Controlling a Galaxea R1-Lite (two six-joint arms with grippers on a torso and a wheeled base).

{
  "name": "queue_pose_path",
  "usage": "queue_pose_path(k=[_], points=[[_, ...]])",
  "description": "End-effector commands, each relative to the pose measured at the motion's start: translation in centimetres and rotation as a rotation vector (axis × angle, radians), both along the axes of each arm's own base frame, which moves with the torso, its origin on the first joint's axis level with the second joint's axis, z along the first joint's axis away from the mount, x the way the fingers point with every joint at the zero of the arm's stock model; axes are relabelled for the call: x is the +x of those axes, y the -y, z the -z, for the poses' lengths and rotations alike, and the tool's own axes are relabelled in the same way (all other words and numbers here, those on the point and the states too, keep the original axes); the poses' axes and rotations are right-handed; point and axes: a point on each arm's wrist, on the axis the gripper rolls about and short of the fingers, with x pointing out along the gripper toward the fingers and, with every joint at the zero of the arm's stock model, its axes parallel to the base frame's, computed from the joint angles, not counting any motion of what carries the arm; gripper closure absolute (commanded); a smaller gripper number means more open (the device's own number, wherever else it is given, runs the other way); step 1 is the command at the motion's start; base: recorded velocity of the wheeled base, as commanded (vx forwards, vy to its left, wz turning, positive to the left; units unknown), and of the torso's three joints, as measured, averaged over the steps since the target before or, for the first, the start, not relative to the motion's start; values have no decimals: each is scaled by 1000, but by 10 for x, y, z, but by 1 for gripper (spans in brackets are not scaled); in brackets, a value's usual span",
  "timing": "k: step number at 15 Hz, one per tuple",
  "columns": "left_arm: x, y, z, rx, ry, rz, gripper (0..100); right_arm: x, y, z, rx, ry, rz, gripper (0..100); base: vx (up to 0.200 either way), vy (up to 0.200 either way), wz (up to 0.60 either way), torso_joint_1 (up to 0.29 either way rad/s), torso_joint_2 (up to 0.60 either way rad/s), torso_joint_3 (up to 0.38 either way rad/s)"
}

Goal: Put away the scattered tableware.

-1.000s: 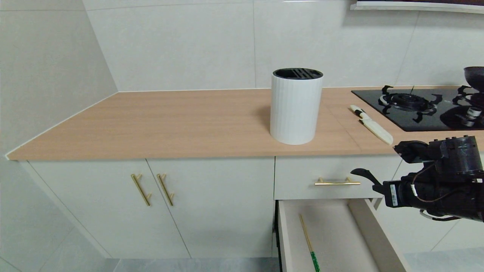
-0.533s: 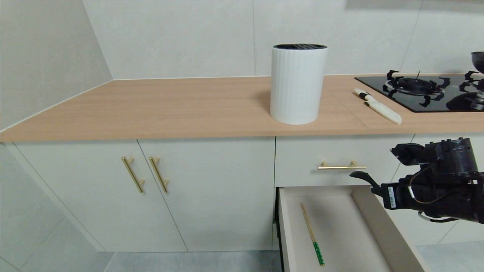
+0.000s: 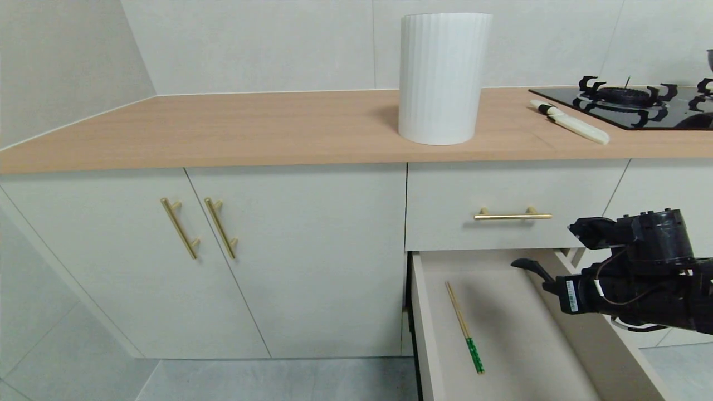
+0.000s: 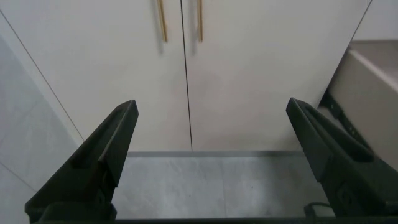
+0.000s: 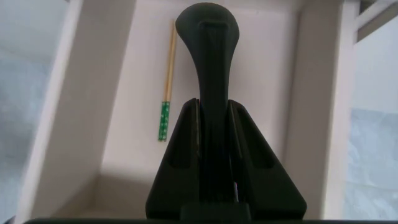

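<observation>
**Right pincer.** The right pincer (image 3: 526, 264) is above the open drawer (image 3: 421, 328), on the side of its right wall. In the right wrist view the right pincer (image 5: 206, 25) has its fingers closed on a dark spoon-like utensil, which sticks out beyond their tips. It points down into the drawer (image 5: 267, 93).

**Left pincer.** The left pincer (image 4: 211, 109) is spread wide and holds nothing. It faces the lower part of the cabinet doors (image 4: 249, 74) and the grey floor (image 4: 217, 180) below them.

**Tableware.**
- The chopsticks (image 3: 464, 328) lie flat on the drawer bottom, nearer the left wall than the right one. They are wooden with a green patterned end, and the green end points towards the drawer front. In the right wrist view the chopsticks (image 5: 168, 81) lie beside the fingers and apart from them.
- The knife (image 3: 569, 128) lies flat on the table (image 3: 250, 128), between the white holder (image 3: 443, 78) and the hob (image 3: 629, 106). It is cream-coloured with a black band near the handle end. It touches neither the holder nor the hob.

**Surroundings.**
- The white holder is a ribbed cylinder that stands upright on the table, above the drawer column.
- A closed drawer with a brass handle (image 3: 512, 215) sits directly above the open drawer.
- The cabinet doors (image 3: 223, 250) to the left are closed, and each has a brass bar handle
</observation>
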Motion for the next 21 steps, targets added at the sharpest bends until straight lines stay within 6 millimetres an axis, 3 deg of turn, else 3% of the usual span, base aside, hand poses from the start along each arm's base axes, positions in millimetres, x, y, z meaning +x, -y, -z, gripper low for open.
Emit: queue_pose_path(k=[1,5,8,13,15,17,21], points=[[0,0,0,0,0,-1,0,1,-1,3,-3,-12,0,100,0,0,0,-32,207,159],[0,0,0,0,0,-1,0,2,-1,4,-7,-15,3,100,0,0,0,-16,51,43],[0,0,0,0,0,-1,0,12,-3,20,-13,-46,4,100,0,0,0,0,0,0],[0,0,0,0,0,-2,0,46,-8,78,-61,-38,81,100,0,0,0,0,0,0],[0,0,0,0,0,-1,0,48,-9,88,-68,-39,88,100,0,0,0,0,0,0],[0,0,0,0,0,-1,0,55,-11,119,-77,-72,85,100,0,0,0,0,0,0],[0,0,0,0,0,-1,0,61,-12,151,-84,-86,88,100,0,0,0,0,0,0]])
